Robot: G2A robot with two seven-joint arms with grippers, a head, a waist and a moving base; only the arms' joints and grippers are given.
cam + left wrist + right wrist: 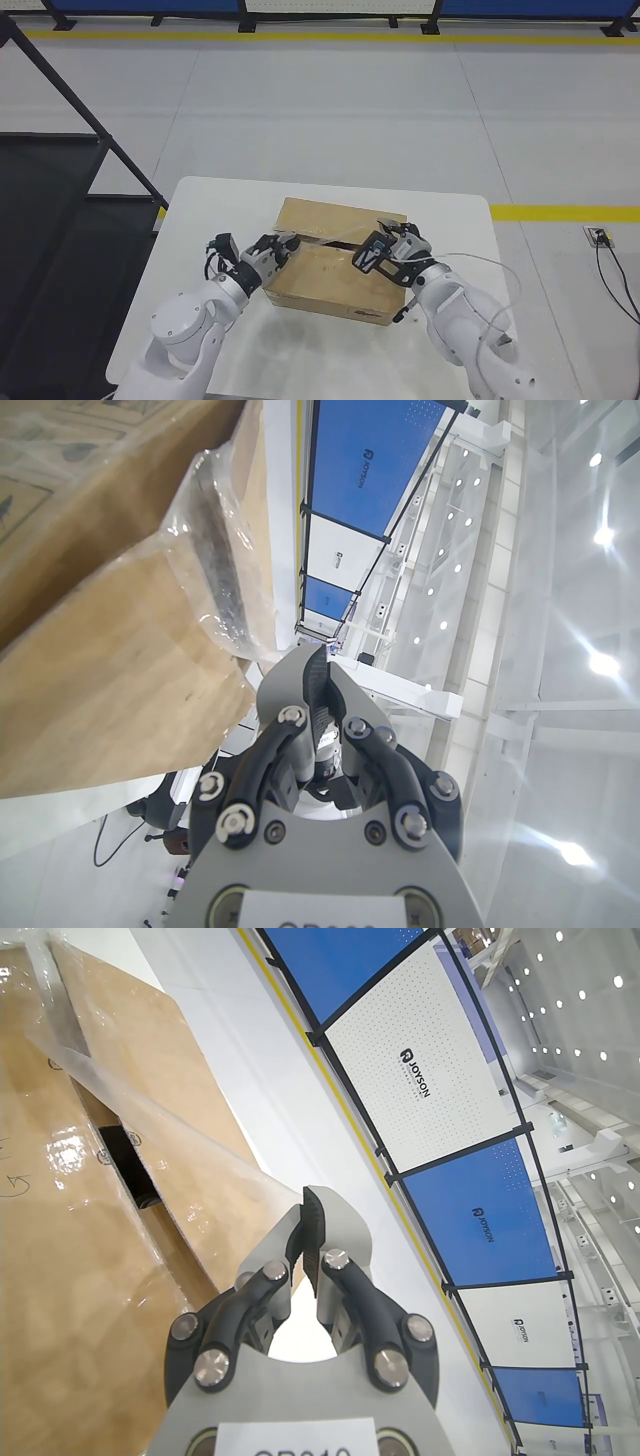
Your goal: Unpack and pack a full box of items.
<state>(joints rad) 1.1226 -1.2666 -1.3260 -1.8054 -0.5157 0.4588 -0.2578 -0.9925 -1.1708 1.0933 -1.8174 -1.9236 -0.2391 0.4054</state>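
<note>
a brown cardboard box (325, 285) sits in the middle of the white worktop (225, 205). its top flaps are down but parted along the centre seam, where a dark slit (125, 1163) shows between them. the left gripper (285, 243) is at the box's left end, level with the top edge, and its jaws are pressed together. a crumpled wad of clear plastic tape (220, 565) clings to that edge of the box and ends just beside the jaw tips; whether any of it is nipped between them i cannot tell. the right gripper (368, 255) is over the right part of the box top, close to the seam. its jaws are closed on the end of a long clear tape strip (165, 1128), which rises off the cardboard beside the slit and runs up to them.
</note>
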